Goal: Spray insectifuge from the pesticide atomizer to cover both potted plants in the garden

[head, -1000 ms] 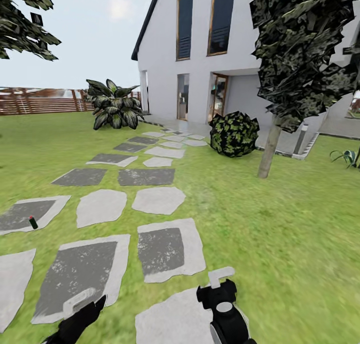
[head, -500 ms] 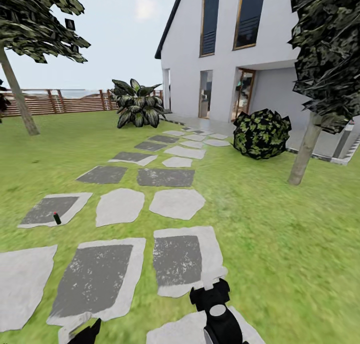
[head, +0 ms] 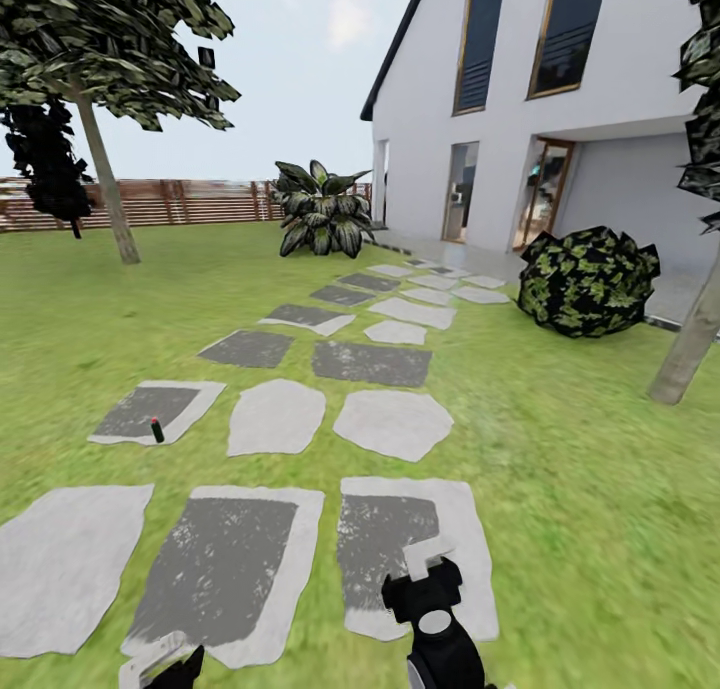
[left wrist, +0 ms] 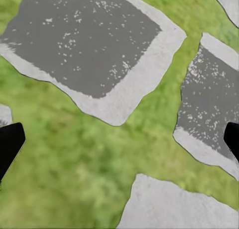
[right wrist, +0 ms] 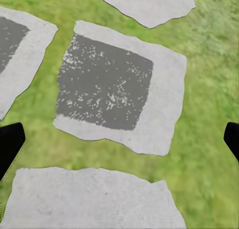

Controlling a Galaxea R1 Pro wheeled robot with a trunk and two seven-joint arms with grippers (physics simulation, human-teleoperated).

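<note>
On a dark stepping stone at the left of the head view stands a tiny dark bottle with a red tip (head: 156,429), probably the pesticide atomizer; it is too small to make out. It is well ahead of both arms. My left gripper (head: 160,661) sits at the bottom edge and my right gripper (head: 426,565) low in the middle, over the paving. In the left wrist view, the left gripper (left wrist: 119,144) is open above grass and stones. The right gripper (right wrist: 119,141) is open too, with nothing between its fingers. The potted plants are out of view.
A path of grey stepping stones (head: 368,362) runs across the lawn to a white house (head: 560,119). A big leafy plant (head: 322,211) stands by the house corner, and a round dark bush (head: 588,281) grows at the right. A tree (head: 100,149) and a brown slatted fence (head: 190,201) stand at the back left.
The whole picture has slid to the right, so the camera has turned left. A tree and more fence came into view. Both grippers have shifted a little, the left one down toward the bottom edge.
</note>
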